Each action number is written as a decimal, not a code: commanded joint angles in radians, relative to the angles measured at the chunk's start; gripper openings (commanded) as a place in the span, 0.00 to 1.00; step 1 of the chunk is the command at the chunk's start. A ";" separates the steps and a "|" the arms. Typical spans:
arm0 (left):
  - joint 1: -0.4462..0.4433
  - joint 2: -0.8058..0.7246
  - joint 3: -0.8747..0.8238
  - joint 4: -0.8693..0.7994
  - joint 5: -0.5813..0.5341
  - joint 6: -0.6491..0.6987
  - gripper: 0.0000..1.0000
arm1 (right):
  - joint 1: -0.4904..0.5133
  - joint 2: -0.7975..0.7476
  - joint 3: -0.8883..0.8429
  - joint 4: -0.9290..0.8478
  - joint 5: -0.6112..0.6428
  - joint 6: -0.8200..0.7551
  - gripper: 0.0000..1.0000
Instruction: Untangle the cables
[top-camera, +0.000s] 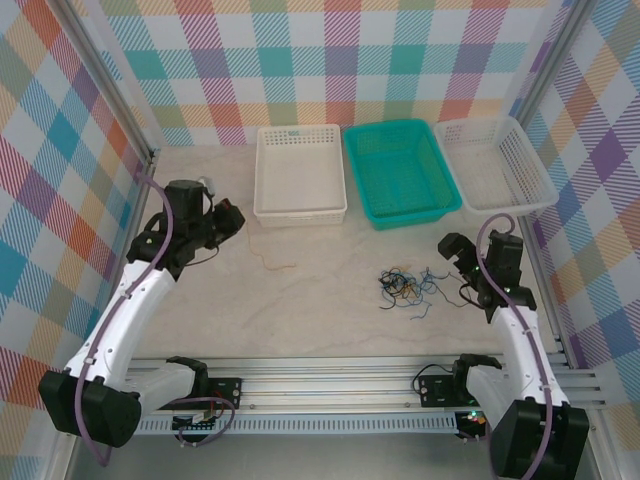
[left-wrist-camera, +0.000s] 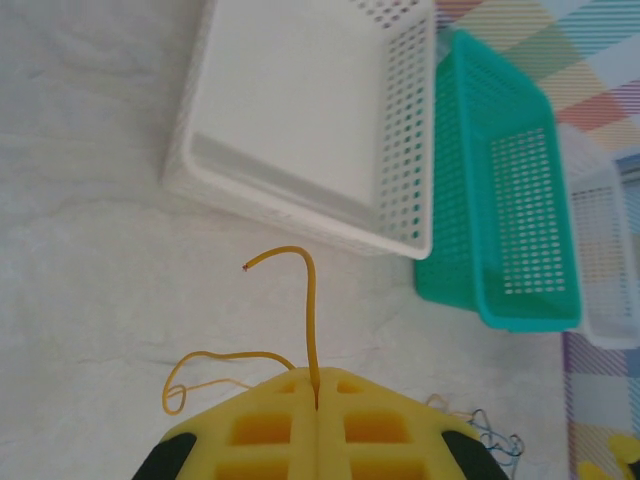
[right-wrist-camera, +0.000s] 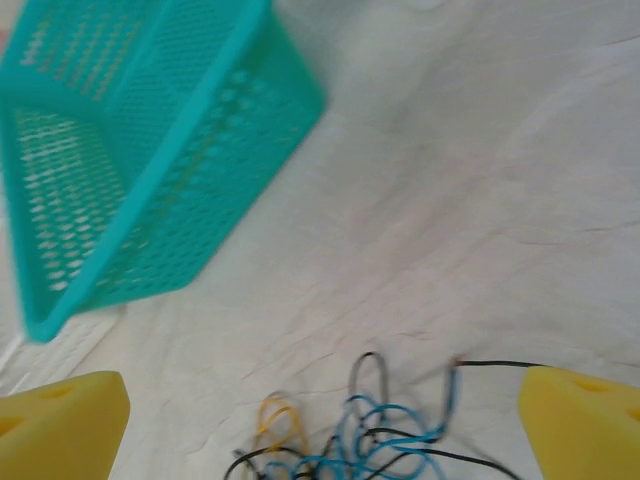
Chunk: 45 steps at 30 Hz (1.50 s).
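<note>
Left wrist view: the left gripper (left-wrist-camera: 316, 425) is clamped on a thin orange-tan cord (left-wrist-camera: 311, 320), well apart from the tangle, its free end curling toward the white perforated plastic basket (left-wrist-camera: 405, 150). The knot of black, blue and orange cords (top-camera: 405, 285) lies on the table just ahead of the right gripper (right-wrist-camera: 322, 425), whose jaws are spread wide. Step in hand: probably setting aside one freed cord. Next, the right gripper must pick a single strand; the blur hides which one lies uppermost.
</note>
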 joint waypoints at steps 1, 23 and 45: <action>-0.008 0.028 0.042 0.152 0.084 0.015 0.00 | -0.001 -0.015 -0.046 0.242 -0.280 0.002 1.00; -0.059 0.498 0.495 0.272 0.057 0.226 0.00 | 0.059 -0.028 0.002 0.178 -0.399 -0.043 1.00; -0.059 0.970 0.894 0.039 -0.038 0.288 0.11 | 0.067 -0.061 0.023 0.034 -0.325 -0.089 1.00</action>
